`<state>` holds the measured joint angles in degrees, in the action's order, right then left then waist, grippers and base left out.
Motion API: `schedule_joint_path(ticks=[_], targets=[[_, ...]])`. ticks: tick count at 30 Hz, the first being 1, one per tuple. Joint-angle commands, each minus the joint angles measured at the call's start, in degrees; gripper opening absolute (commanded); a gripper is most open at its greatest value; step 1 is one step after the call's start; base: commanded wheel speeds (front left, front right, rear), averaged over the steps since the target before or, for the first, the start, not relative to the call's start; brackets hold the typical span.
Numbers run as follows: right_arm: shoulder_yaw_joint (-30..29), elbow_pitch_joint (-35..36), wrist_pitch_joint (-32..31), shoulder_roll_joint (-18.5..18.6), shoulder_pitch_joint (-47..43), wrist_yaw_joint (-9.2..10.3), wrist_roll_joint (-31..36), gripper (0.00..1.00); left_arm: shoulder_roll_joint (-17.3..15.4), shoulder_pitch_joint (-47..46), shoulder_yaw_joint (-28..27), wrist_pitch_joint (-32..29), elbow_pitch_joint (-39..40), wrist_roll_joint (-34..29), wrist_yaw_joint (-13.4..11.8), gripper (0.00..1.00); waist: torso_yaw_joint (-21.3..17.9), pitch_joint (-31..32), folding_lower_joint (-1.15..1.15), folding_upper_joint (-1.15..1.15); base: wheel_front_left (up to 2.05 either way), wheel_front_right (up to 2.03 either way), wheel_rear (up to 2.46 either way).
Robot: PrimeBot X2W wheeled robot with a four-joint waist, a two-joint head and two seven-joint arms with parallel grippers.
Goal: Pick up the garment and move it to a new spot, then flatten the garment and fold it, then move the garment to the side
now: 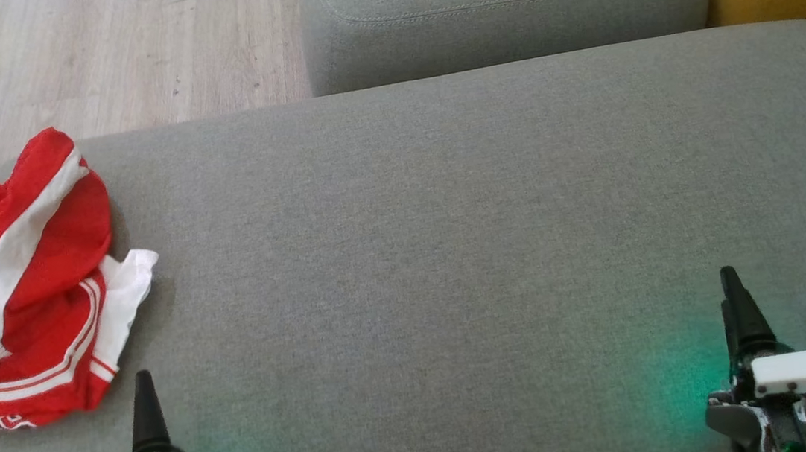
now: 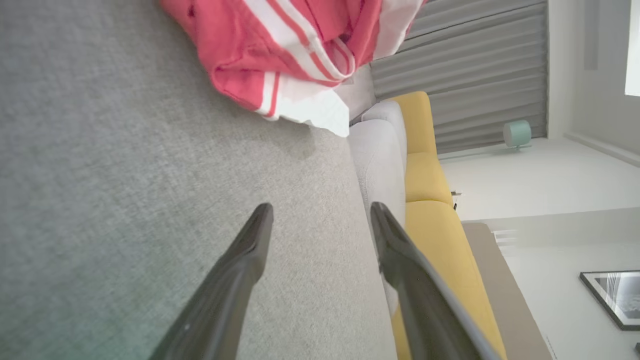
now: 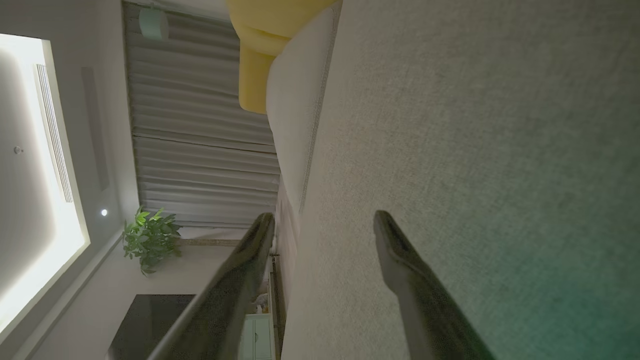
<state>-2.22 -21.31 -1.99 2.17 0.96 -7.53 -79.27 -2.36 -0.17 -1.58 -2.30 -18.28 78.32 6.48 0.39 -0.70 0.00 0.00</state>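
You are at the first step, by my judgement: the garment [image 1: 27,280] lies crumpled and unfolded at the left edge of the head view, on the grey cushion [image 1: 447,214], not yet picked up. Your left tool [image 2: 321,210] is released and empty, low in the frame just below the heap. Your right tool [image 3: 324,216] is also released and empty, well apart at the lower right. Next, you likely need to reach the left tool up-frame and pinch a fold. The garment is red with white stripes and a white edge, bunched and limp.
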Motion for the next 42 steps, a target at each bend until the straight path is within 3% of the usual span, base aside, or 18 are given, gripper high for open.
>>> schedule_joint_path(ticks=[1,12,42], targets=[[0.8,1.9,0.5,0.3,3.3,0.01,2.0,1.00,-0.3,-3.1,0.1,0.7,2.2,-1.9,-0.2,1.00,0.1,0.0,0.00,0.00,0.00,0.00,0.00],[3.5,2.2,2.4,0.3,4.1,0.01,12.5,1.00,-0.3,-3.4,1.8,2.6,4.2,-10.3,-1.5,1.00,0.5,0.0,0.00,0.00,0.00,0.00,0.00],[10.3,2.0,7.3,0.4,6.8,0.02,33.4,1.00,-0.4,-4.9,5.6,7.5,7.2,-31.4,-4.2,1.00,1.3,0.3,0.00,0.00,0.00,0.00,0.00]])
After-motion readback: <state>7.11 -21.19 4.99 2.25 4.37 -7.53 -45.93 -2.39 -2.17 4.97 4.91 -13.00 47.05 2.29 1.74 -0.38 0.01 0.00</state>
